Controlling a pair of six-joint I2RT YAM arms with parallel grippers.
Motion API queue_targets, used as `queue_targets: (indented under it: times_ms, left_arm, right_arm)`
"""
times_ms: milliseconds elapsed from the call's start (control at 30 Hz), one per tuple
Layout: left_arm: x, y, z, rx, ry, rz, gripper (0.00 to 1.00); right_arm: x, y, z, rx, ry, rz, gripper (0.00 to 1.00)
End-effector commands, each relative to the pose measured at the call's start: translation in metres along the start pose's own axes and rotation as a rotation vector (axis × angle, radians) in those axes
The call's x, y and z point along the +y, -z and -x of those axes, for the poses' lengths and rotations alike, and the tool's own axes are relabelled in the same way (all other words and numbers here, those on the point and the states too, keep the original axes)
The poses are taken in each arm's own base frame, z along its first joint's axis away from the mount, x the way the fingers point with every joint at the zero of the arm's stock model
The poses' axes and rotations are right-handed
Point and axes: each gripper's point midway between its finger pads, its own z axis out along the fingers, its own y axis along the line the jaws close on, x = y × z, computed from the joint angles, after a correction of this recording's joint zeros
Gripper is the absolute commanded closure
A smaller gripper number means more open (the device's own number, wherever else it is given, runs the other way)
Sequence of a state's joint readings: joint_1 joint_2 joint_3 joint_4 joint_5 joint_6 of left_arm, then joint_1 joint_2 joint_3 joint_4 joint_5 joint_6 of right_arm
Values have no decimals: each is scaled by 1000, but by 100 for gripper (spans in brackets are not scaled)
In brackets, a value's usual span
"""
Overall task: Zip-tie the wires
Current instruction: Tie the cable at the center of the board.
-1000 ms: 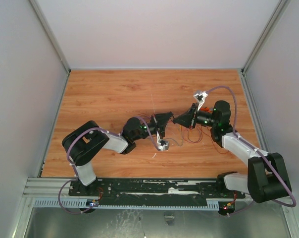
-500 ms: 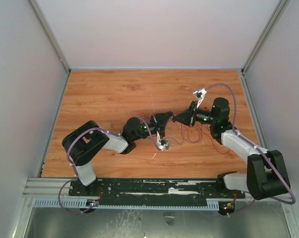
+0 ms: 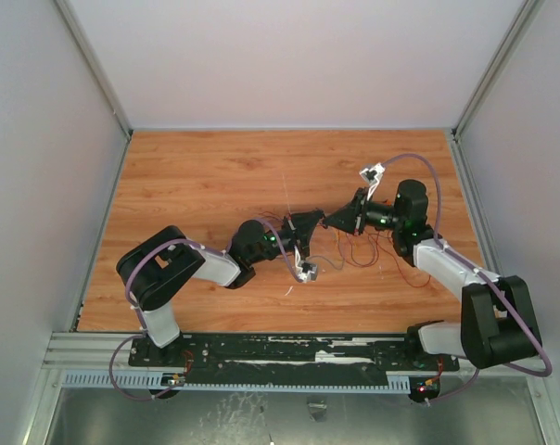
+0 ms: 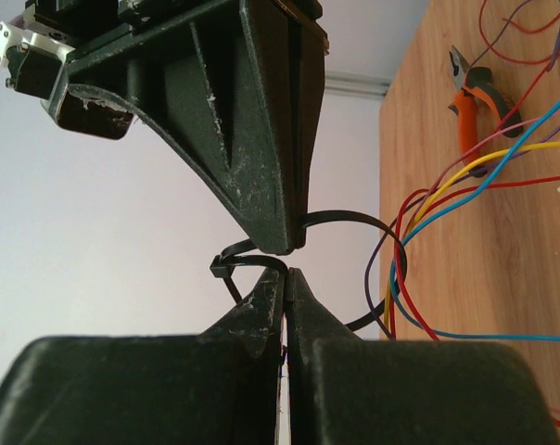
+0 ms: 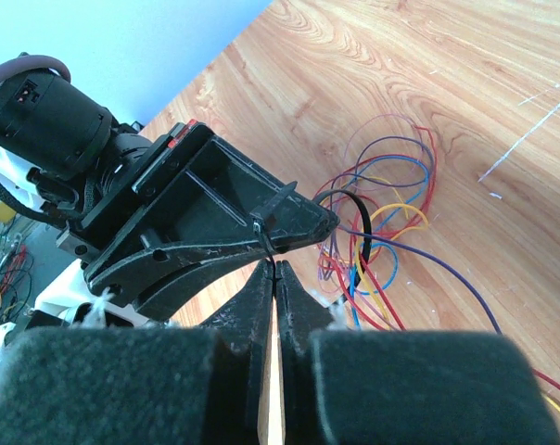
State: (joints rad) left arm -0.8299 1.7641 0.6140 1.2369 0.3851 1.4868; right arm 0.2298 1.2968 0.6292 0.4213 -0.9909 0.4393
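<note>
As my two grippers meet nose to nose above the table [image 3: 197,176], my left gripper [image 4: 285,275] is pressed together with only a hairline between its fingers. It's pinching the zip tie [image 4: 343,217] at the very tips, right next to the tie's small head, which pokes out just to the left of them. My right gripper [image 5: 275,269] is squeezed closed as well, coming in from the opposite side, and its point touches the black strap just above my left fingertips. Whether it truly clamps the strap there I can't tell, the contact is too tight to read. From that meeting point the zip tie arcs away to the right of my left fingers in an open loop and curls back under. The wires [image 4: 419,306] pass through it: red, blue, yellow and purple strands, bunched where the strap crosses them and fanning out in loose curls on the wood beyond. Further out past the wires, well apart from both sets of fingers, orange-handled pliers [image 4: 470,93] lie flat on the table. From above, the tangle sits on the near side of my right gripper, toward the arm bases.
</note>
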Motion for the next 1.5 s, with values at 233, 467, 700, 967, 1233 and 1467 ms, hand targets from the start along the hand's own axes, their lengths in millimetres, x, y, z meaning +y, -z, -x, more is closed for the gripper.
queue_targets:
  times_ms: [233, 467, 700, 967, 1233, 1467]
  left_arm:
    - [-6, -6, 20, -68, -36, -24, 100]
    - [-10, -7, 19, -65, -15, -24, 100]
    - [-9, -7, 17, -59, -14, -23, 100]
    - [-5, -11, 16, -58, -47, -40, 100]
    - [4, -11, 13, -49, -71, -42, 100]
    - [5, -11, 10, -39, -93, -60, 100]
  right_arm:
    - [-9, -8, 31, -47, 54, -49, 100]
    - [1, -5, 33, -25, 71, -32, 100]
    - [7, 4, 13, 20, 57, -33, 100]
    - [4, 9, 1, 19, 63, -61, 100]
    - [-2, 13, -10, 26, 53, -96, 100]
    - [-4, 17, -11, 20, 59, -121, 100]
